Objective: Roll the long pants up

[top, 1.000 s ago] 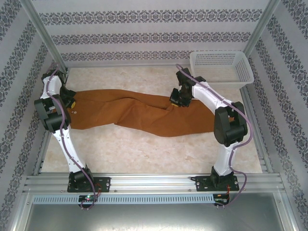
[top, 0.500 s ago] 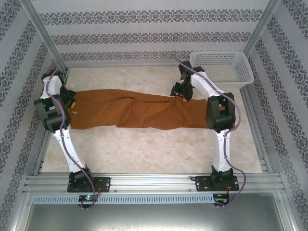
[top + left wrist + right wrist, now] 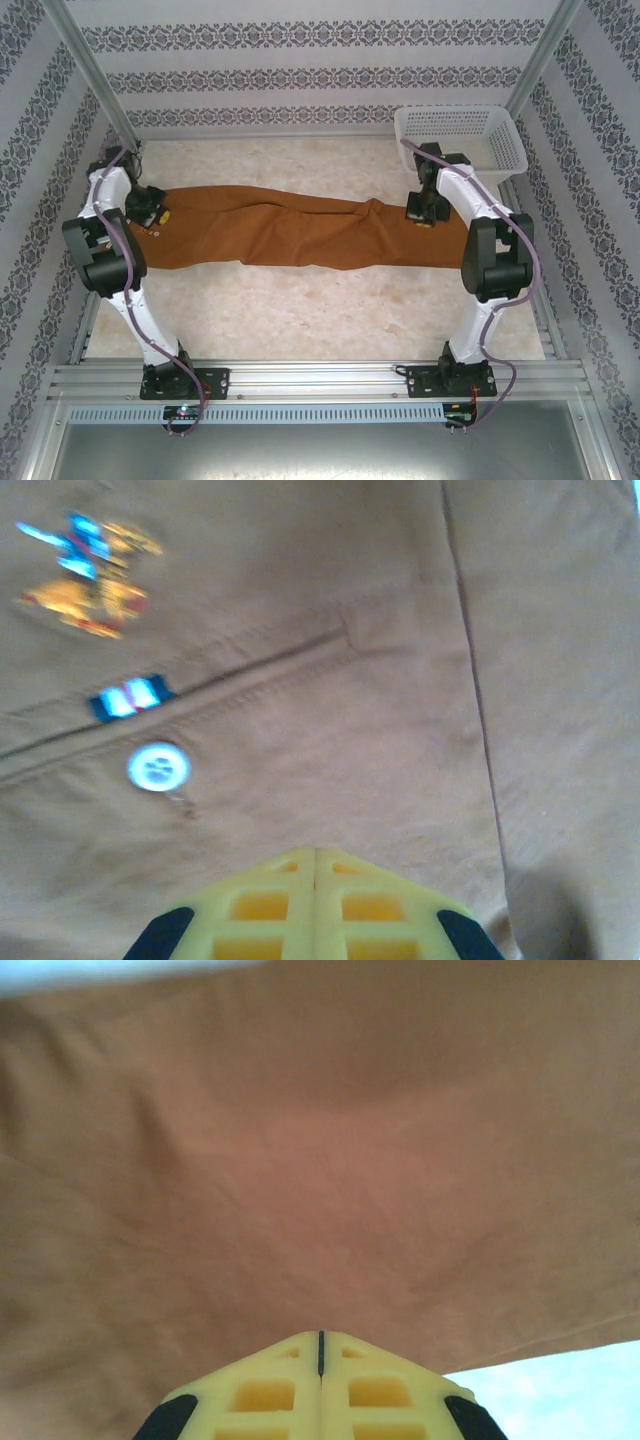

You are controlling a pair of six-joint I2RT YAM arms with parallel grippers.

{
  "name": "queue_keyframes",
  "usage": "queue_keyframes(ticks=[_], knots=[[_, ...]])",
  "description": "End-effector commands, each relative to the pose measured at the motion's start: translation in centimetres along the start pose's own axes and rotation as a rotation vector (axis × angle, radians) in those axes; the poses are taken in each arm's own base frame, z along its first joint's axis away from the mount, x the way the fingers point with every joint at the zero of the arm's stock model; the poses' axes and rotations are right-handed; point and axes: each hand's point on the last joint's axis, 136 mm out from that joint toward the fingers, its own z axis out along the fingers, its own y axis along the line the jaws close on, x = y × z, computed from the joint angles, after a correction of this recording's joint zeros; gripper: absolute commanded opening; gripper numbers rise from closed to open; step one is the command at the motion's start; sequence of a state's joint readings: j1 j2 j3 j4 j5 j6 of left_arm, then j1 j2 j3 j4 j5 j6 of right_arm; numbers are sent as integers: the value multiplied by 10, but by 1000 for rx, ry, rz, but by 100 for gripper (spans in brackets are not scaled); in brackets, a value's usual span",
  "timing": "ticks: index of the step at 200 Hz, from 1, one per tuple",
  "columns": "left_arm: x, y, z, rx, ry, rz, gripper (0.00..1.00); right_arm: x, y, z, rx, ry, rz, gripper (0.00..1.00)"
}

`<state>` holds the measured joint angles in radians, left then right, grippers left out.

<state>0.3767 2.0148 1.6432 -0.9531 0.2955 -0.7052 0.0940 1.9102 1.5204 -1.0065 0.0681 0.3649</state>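
The long pants [image 3: 300,232] are rust-brown and lie stretched left to right across the table. Their waistband is at the left and the leg ends at the right. My left gripper [image 3: 156,212] is over the back pocket. In the left wrist view its yellow fingers [image 3: 262,905] are shut, tips down above the pants [image 3: 400,730] just below a white button [image 3: 158,768]; no cloth shows between them. My right gripper [image 3: 420,214] is above the legs. Its fingers [image 3: 370,1392] are shut above the pants [image 3: 320,1180].
A white plastic basket [image 3: 460,138] stands at the back right corner, just behind the right arm. Patterned walls and metal frame rails enclose the pale table [image 3: 300,310]. Bare tabletop lies in front of and behind the pants.
My right gripper has moved right along the legs, from their middle towards the leg ends. The sagging legs have been pulled into a straighter band. The left arm has shifted slightly.
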Motion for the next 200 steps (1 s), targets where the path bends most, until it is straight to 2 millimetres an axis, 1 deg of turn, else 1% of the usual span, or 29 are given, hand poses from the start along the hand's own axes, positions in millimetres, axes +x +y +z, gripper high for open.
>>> queue_keyframes(ticks=[1,11,27,41,58,84,107,137,156,167,186,200], knots=[[20,-13,39,-3,70,91,0,8,-9,23,75,65,-58,0],[24,-13,52,-23,94,84,0,9,-9,31,86,87,-70,0],[22,-10,70,-53,116,62,0,9,-12,40,109,107,-82,0],[17,-5,79,-94,119,55,0,10,-15,46,124,116,-92,0],[10,5,87,-166,110,48,0,12,-24,54,160,146,-98,0],[-7,22,85,-288,68,41,0,17,-47,64,231,191,-91,0],[-19,34,83,-313,61,0,0,20,-66,73,260,221,-59,0],[-29,50,78,-327,58,-42,0,15,-91,69,280,214,1,0],[-33,56,75,-332,53,-53,0,15,-111,69,309,222,30,0],[-34,60,74,-336,51,-61,0,16,-118,68,307,221,49,0],[-35,61,73,-333,50,-69,0,20,-135,66,325,218,86,0],[-37,59,73,-320,47,-74,0,25,-141,68,314,227,107,0]])
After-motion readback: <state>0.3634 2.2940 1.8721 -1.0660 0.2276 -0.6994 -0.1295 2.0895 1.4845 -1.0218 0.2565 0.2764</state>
